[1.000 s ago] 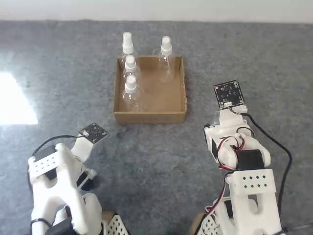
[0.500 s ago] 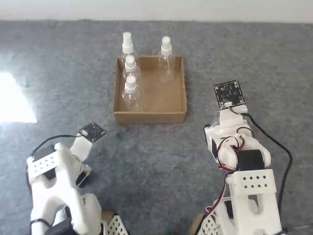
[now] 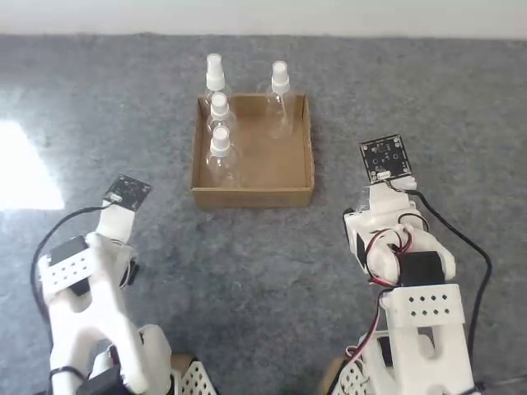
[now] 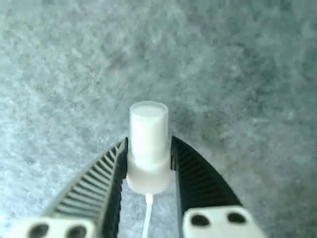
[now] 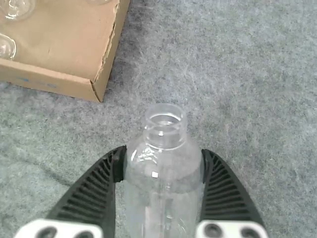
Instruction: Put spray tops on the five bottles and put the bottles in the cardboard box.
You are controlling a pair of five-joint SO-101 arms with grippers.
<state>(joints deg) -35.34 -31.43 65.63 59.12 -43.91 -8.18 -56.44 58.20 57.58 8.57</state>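
Bottles [image 3: 221, 156] in cardboard box [image 3: 251, 197] number four, seemingly; uncapped bottle [image 5: 163, 163], one.

- The left arm [image 3: 81, 284] stands at the near left, with its wrist angled toward the far side.
- The left gripper [image 4: 148, 145] is clamped on a white spray top [image 4: 147, 130], one ribbed finger on each side.
- The right arm [image 3: 409, 276] stands at the near right, with its wrist pointing far.
- The right gripper [image 5: 162, 153] squeezes an uncapped clear bottle [image 5: 163, 168] at its shoulder.

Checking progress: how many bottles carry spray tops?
4: three bottles along the cardboard box's left side, one at its back right. The right gripper's bottle is uncapped.
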